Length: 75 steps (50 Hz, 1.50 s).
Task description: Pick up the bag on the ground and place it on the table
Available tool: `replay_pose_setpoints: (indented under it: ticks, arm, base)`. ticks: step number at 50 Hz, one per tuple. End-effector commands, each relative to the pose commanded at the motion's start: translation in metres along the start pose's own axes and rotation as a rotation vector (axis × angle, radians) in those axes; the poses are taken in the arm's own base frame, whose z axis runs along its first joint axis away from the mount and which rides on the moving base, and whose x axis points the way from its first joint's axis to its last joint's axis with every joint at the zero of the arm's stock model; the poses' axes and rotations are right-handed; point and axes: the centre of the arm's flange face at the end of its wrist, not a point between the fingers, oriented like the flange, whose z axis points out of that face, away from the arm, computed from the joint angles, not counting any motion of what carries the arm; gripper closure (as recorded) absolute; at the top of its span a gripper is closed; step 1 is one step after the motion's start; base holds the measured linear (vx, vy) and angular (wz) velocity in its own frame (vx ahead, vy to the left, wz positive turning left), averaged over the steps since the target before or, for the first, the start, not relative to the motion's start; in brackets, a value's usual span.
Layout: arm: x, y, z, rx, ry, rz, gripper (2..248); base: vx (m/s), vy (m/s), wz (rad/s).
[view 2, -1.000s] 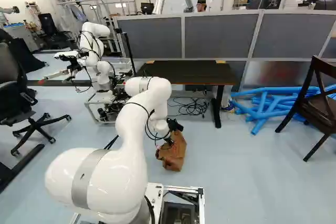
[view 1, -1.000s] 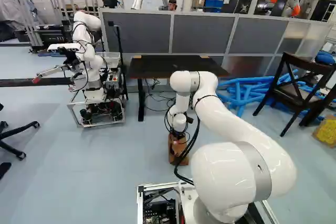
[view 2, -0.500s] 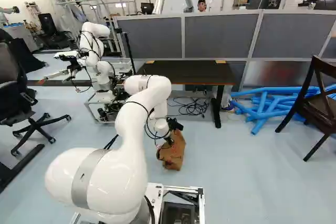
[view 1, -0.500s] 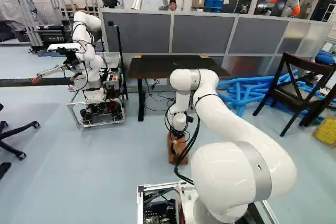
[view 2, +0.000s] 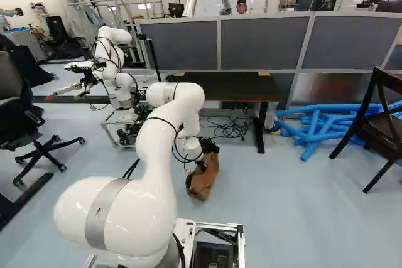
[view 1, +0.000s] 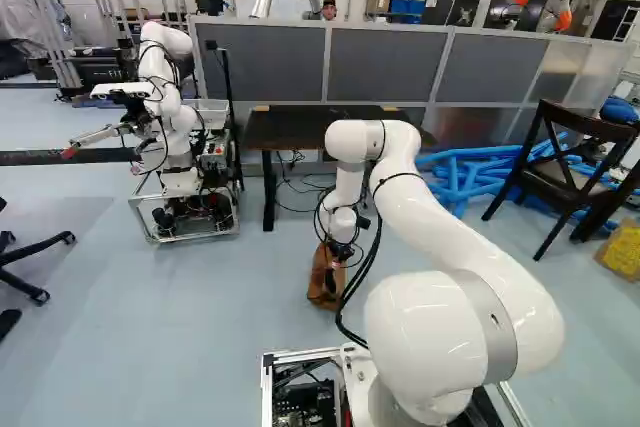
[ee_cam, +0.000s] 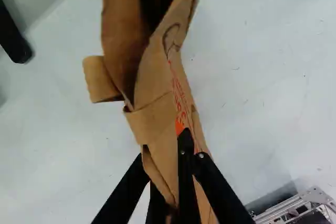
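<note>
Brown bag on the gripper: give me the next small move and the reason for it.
I would probably lift the gripper a little, straight up, before heading forward. Its fingers hold the brown bag from two sides, but the bag is still down near the floor, well below the top of the table that stands beyond it.

Bag (view 2: 202, 181) in front of table (view 2: 226, 86) | partition (view 2: 264, 42) behind table | another robot (view 1: 176, 132) left of table | pipes (view 2: 317, 131) right, between table and chair (view 2: 379, 120)
</note>
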Motion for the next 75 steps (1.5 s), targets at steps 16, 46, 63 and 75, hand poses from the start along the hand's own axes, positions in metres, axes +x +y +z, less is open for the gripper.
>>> replay_pose_setpoints:
  ticks: [16, 46, 63, 75]
  arm:
    - [0.004, 0.000, -0.024, -0.003, -0.002, 0.012, 228]
    - [0.011, -0.002, -0.068, 0.014, 0.009, -0.015, 228]
    - [0.015, -0.003, -0.093, 0.028, 0.018, -0.039, 228]
    - [0.017, -0.003, -0.111, 0.038, 0.025, -0.057, 228]
  base:
    - [0.000, 0.000, 0.000]
    - [0.000, 0.000, 0.000]
    - [0.000, 0.000, 0.000]
    - [0.000, 0.000, 0.000]
